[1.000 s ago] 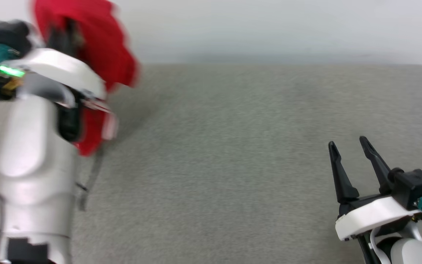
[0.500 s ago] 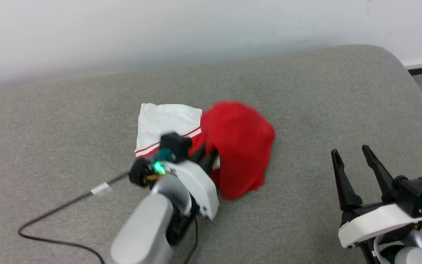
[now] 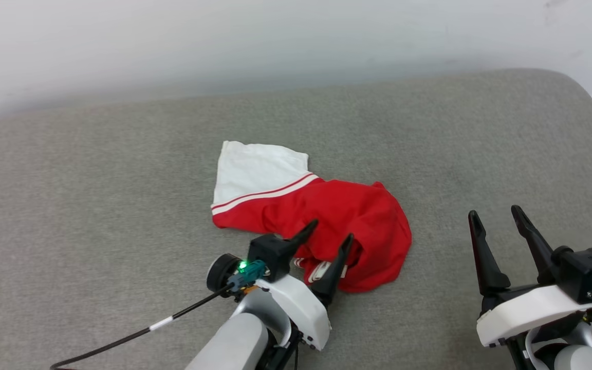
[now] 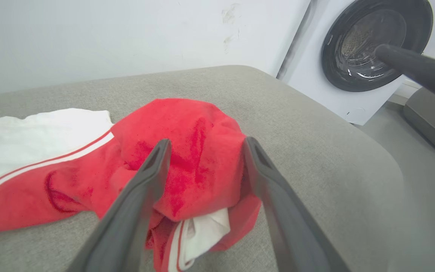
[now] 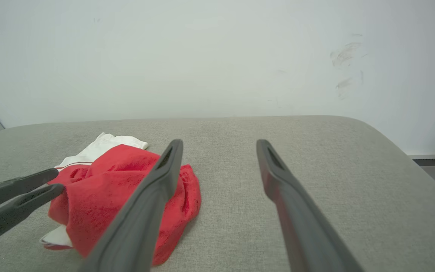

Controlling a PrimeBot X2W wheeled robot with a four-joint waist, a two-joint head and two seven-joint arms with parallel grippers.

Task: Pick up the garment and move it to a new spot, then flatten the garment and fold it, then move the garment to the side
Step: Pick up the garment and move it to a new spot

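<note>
Currently the red jersey T-shirt with white short sleeves [image 3: 337,216] is lying crumpled near the middle of the grey fabric cushion [image 3: 121,205]. One white sleeve [image 3: 255,172] is spreading toward the cushion's far edge; the red body is bunching in a heap toward its near edge.

Left gripper [image 3: 333,229] is hovering over that heap at the cushion's near side, fingers standing apart, straddling the bunched cloth without pinching it. Right gripper [image 3: 494,210] is waiting toward the cushion's right end, fingers spread, nothing between them, apart from the shirt.

Judging: relocation looks finished; flattening is the step in hand. Next move is calling for both grippers taking opposite edges of the heap and drawing them outward, since tucked-under layers are hiding the hem.

Container: white front-loading washing machine [image 4: 315,75] is standing beyond the cushion's rounded corner; contents of its drum cannot be told.
</note>
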